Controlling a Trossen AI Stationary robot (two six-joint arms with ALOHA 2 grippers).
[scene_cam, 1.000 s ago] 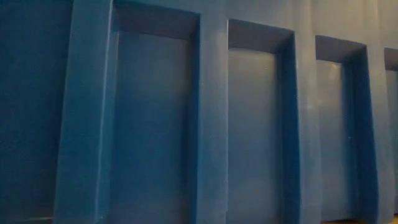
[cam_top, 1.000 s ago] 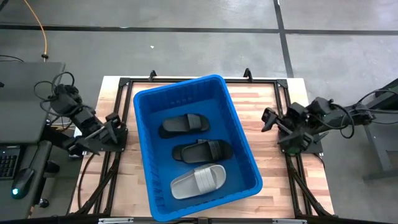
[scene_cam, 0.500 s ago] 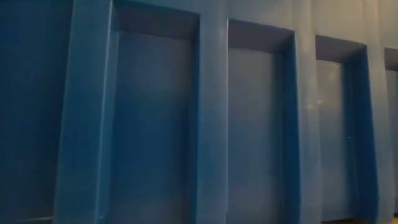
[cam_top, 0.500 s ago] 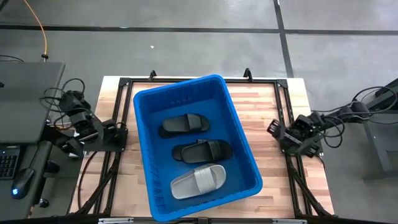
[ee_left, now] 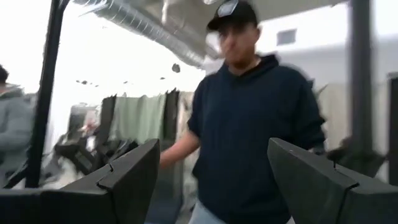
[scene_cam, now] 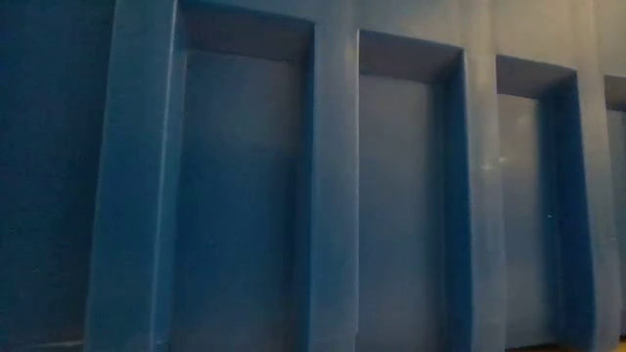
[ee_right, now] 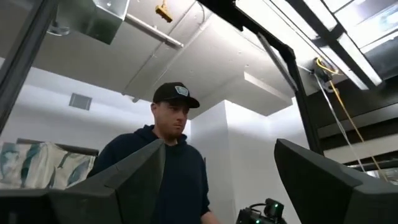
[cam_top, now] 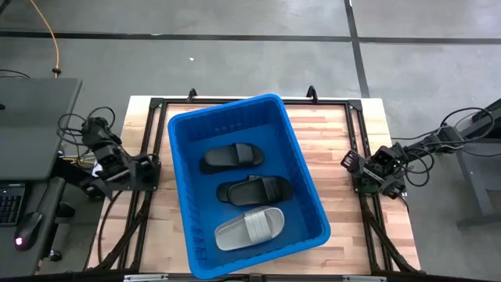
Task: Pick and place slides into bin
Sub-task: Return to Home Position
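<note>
Centrally on the wooden table (cam_top: 344, 133), the bin (cam_top: 227, 106); beyond, a person (ee_left: 255, 124)

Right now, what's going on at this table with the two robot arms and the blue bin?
Nothing is being handled. The blue bin in the middle of the wooden table holds three slides in a row: one black slide, a second black slide and a pale grey-white slide. Both arms are folded at the table's sides, with the left gripper and right gripper open and empty. A person in a dark hoodie and cap stands beyond the table.

Seemingly three slides (cam_top: 249, 189) inside bin (cam_top: 185, 196)
</note>
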